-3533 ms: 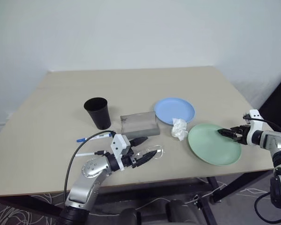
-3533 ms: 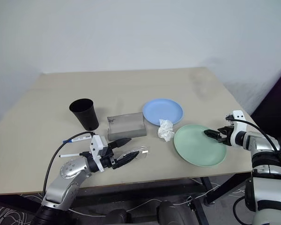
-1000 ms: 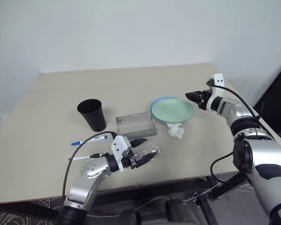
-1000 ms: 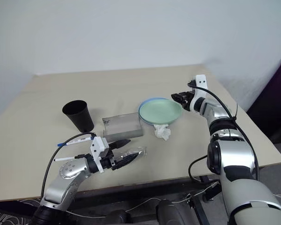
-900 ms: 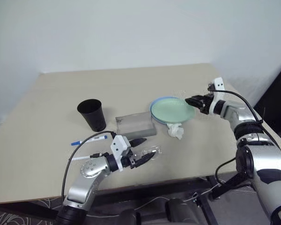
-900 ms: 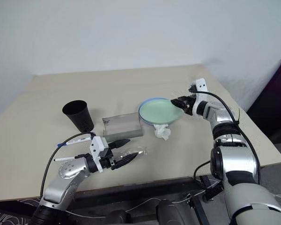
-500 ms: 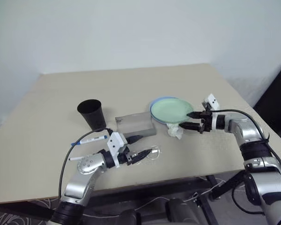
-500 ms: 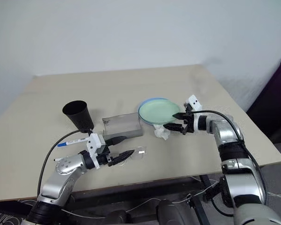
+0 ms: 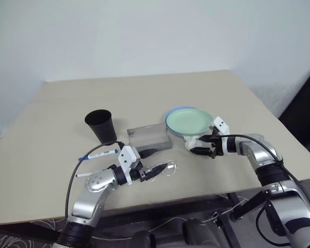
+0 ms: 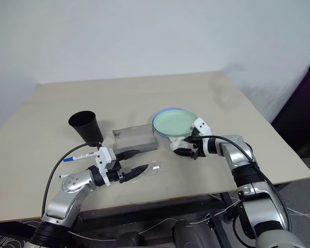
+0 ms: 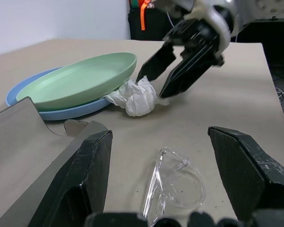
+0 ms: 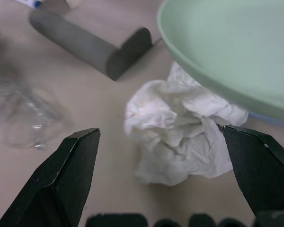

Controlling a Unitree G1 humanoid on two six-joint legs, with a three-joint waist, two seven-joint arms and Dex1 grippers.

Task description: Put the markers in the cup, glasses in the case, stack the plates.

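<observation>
Plain white wall behind beige worktop (image 9: 144, 93). Green plate (image 9: 189, 120) stacked on blue plate (image 11: 23, 92), toward right edge. Right hand (image 9: 200, 145) spread apart around tissue (image 12: 180, 127), empty. Left hand (image 11: 156, 165) apart, straddling glasses (image 11: 175, 182) near front edge, not gripping. Case (image 9: 150, 137) mid-worktop, cup (image 9: 99, 124) and markers (image 9: 99, 154) leftward. Risk: thin clear frame slips or bends if pinch lands off-centre.

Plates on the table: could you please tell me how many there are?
2, stacked beside the grey case: the mint green plate lies on the light blue plate, of which just the rim shows.
</observation>
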